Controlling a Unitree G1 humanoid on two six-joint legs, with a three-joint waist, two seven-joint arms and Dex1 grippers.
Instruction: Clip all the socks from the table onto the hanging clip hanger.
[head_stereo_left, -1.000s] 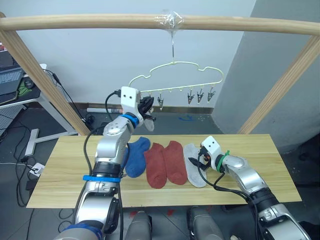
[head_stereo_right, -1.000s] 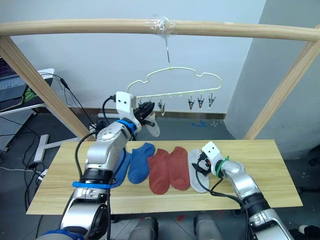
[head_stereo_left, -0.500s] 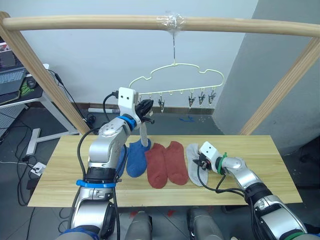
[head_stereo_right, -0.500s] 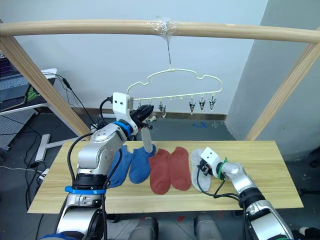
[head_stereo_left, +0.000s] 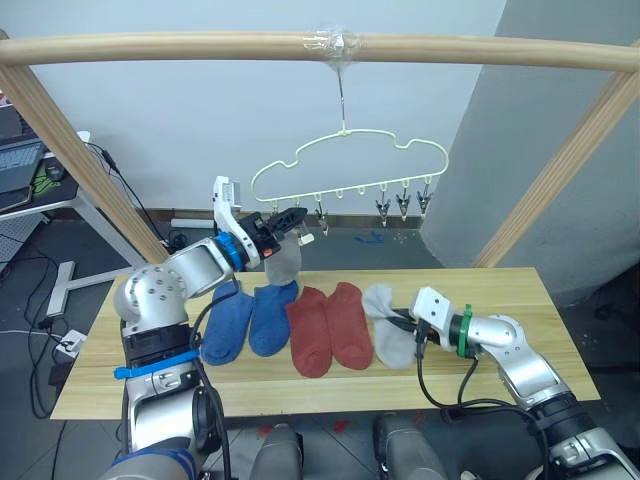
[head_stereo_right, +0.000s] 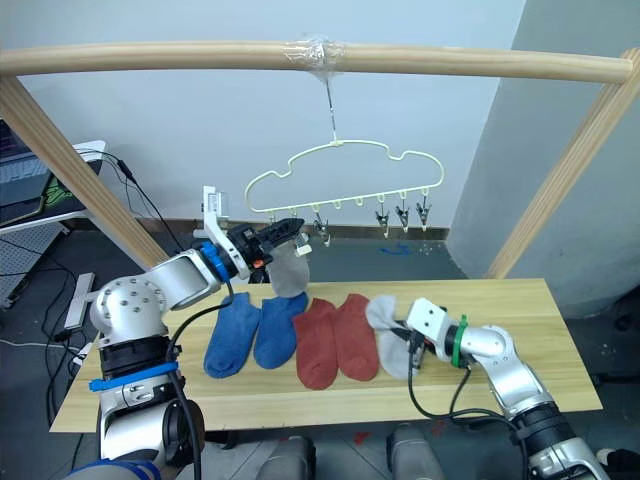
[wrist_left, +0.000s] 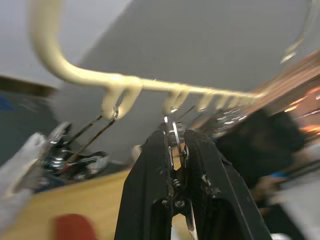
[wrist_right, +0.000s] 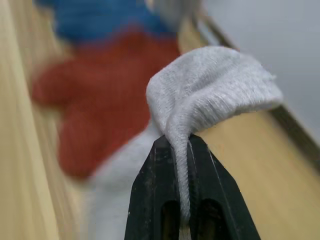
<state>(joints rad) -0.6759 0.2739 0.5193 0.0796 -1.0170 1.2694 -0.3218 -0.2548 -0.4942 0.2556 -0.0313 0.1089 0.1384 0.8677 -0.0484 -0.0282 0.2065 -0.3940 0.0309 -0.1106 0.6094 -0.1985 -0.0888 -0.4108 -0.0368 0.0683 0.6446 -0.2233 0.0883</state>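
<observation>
Across the long table (head_stereo_left: 520, 290) I see five socks lying in a row: two blue socks (head_stereo_left: 248, 320) at the robot's left, two rust-red socks (head_stereo_left: 327, 327) in the middle, touching each other, and one light grey sock (head_stereo_left: 385, 335) at the right end beside them. Above it the wooden pole frame (head_stereo_left: 200, 45) carries the clip hanger (head_stereo_left: 345, 160), hooked at the taped middle of the top pole, with its row of dark clips (head_stereo_left: 402, 205) hanging along the lower wire. My left gripper (head_stereo_left: 290, 217) is raised to the hanger's left end; in the left wrist view its fingers (wrist_left: 150, 200) are pressed together on a metal clip (wrist_left: 171, 131) under the wire. Another grey sock (head_stereo_left: 283, 262) hangs just below that gripper, off the table; I cannot tell what holds it. My right gripper (head_stereo_left: 403, 322) is low over the table, pinching the side of the light grey sock; the right wrist view shows its fingers (wrist_right: 155, 200) closed on a bunched fold of grey fabric, lifted off the wood.
</observation>
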